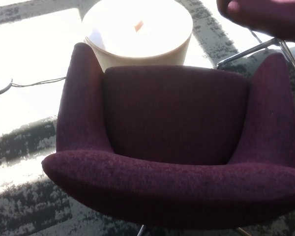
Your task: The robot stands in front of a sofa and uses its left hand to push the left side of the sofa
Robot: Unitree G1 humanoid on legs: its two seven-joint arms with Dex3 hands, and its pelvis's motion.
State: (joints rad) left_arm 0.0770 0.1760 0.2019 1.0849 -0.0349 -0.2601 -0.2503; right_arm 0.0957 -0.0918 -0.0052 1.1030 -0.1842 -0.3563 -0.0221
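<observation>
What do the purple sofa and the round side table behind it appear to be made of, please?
Purple sofa: woven upholstery fabric, matt, with a flecked, nubby weave; thin metal legs show beneath. Round side table: smooth cream surface, possibly painted wood or plastic; glare hides detail.

Not in view: left hand, left arm, right hand, right arm. No forearm or wrist entering from the left edge, the right edge or the bottom of the head view. Impossible to tell pose, wrist angle or finger state for either side
</observation>
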